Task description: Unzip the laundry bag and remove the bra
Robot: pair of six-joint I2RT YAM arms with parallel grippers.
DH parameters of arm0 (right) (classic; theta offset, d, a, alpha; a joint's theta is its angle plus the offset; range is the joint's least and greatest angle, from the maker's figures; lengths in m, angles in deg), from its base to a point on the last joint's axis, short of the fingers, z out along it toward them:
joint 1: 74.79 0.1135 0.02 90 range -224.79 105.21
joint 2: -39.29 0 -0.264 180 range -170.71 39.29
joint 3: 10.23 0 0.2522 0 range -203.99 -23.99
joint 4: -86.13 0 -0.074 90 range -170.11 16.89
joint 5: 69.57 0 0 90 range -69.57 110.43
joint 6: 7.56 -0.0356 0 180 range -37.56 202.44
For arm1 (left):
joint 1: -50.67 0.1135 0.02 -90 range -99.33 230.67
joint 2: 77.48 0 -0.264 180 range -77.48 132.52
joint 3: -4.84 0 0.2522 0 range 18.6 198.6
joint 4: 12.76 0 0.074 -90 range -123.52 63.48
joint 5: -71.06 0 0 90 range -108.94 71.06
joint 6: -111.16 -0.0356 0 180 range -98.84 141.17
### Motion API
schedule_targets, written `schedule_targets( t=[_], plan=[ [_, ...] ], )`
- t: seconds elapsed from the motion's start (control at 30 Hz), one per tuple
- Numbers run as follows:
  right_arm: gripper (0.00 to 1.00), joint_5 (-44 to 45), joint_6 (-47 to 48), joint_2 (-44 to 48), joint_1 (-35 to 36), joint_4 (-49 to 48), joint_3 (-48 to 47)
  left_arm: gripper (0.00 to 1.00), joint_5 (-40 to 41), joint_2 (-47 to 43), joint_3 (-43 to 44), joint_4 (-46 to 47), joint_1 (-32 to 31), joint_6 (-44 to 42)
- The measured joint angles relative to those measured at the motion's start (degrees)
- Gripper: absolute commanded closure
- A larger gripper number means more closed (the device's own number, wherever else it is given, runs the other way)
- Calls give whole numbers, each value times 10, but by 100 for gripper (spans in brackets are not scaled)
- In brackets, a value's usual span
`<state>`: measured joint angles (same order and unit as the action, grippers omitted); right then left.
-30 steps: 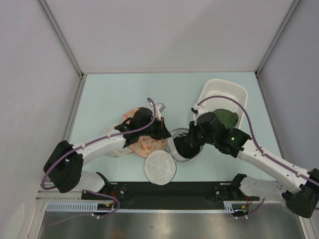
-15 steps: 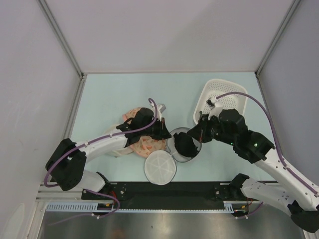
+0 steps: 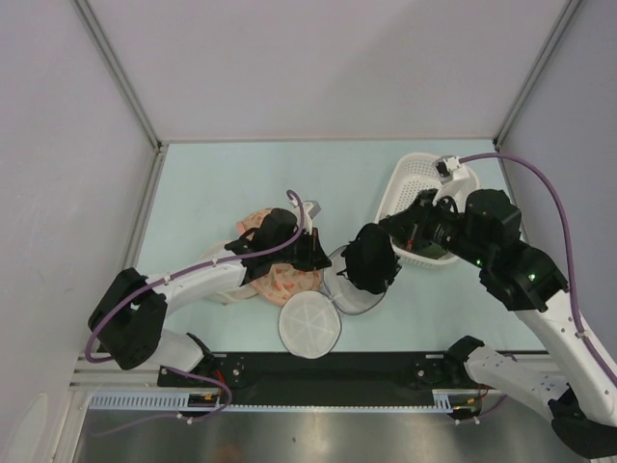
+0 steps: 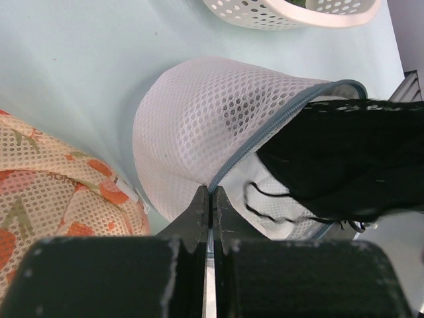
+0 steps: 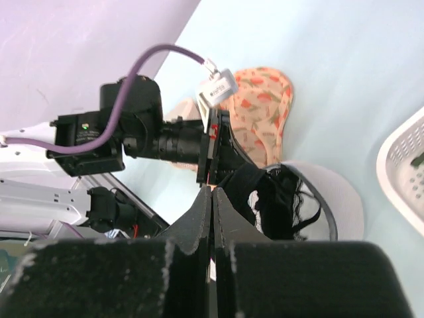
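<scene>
Right gripper (image 5: 212, 191): pinched fully shut on the bra (image 5: 278, 199), black fabric raised at the mouth of the laundry bag (image 4: 199, 112), thin straps trailing inside. Left gripper (image 4: 211, 199): clamped tight on the zipper rim at the bag's 10 o'clock, anchoring it against the pull. Basket (image 3: 405, 181) at 1 o'clock. Extraction judged nearly complete; strap snag possible.

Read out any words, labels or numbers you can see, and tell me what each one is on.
No text here can be read.
On the left cable tag: faint marks, too blurred to read.
On the right cable tag: too small to read.
On the laundry bag, the bra and the basket: no print shows.
</scene>
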<state>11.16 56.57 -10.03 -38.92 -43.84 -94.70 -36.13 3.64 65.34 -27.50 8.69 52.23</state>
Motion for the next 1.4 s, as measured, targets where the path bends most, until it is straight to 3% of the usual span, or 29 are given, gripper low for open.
schedule_targets(
  t=[0.47,0.77,1.03,1.4],
  plan=[
    [100,-35,54,-31,-63,17,-130,100,0,3,0,0,0,0],
    [100,-96,87,-99,-227,2,-158,100,0,3,0,0,1,0],
    [100,-184,52,-148,-377,-84,-138,100,0,3,0,0,4,-1],
    [100,-220,-27,-209,-408,-240,-75,100,0,3,0,0,6,-1]
  ],
)
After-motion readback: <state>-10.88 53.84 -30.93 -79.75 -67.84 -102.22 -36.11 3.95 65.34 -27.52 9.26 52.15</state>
